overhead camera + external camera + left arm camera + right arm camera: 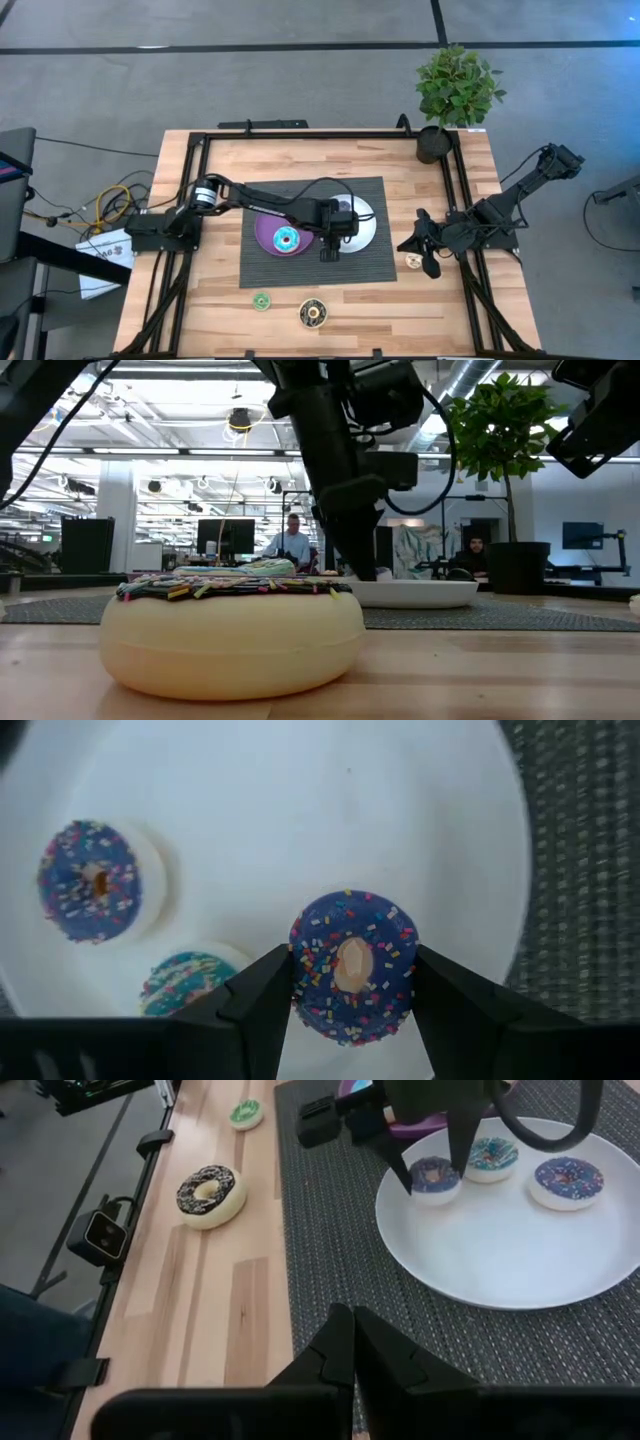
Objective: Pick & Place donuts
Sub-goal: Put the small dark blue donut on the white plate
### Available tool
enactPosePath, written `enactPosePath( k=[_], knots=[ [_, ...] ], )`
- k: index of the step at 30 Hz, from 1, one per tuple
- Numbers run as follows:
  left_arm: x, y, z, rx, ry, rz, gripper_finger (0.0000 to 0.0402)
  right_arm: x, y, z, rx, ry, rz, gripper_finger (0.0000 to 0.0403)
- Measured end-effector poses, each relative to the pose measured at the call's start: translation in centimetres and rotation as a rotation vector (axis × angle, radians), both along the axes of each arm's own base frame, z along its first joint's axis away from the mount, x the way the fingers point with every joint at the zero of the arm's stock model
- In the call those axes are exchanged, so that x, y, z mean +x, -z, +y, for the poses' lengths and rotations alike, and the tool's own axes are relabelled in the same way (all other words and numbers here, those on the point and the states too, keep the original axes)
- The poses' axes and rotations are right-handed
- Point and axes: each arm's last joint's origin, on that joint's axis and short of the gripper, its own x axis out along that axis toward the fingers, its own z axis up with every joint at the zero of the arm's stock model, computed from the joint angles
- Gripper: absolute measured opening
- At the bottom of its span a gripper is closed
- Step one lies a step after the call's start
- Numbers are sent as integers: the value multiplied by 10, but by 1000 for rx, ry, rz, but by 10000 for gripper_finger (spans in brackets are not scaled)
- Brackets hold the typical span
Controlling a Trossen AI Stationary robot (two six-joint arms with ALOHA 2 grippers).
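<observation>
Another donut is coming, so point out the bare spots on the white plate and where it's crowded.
The white plate is bare across its middle and the rim nearest the right gripper. Crowded: the far edge, where the left gripper pinches a purple-blue donut beside the cyan donut and a second purple-blue donut.

Grey carpeted floor (300, 80) surrounded pale wooden table (220, 160); leafy green potted plant (455, 95) stood at corner; ceiling lights glowed.
</observation>
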Motion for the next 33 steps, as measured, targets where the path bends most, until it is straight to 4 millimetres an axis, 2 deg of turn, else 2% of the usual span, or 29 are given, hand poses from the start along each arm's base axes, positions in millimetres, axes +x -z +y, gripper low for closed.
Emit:
enactPosePath(
  k=[21, 33],
  knots=[
    [-4, 1, 1, 33, -10, 39, 184, 0, 1, 0, -6, 2, 5, 0],
    [-4, 1, 2, 30, -19, 43, 254, 0, 1, 0, -7, 1, 5, 0]
  ],
)
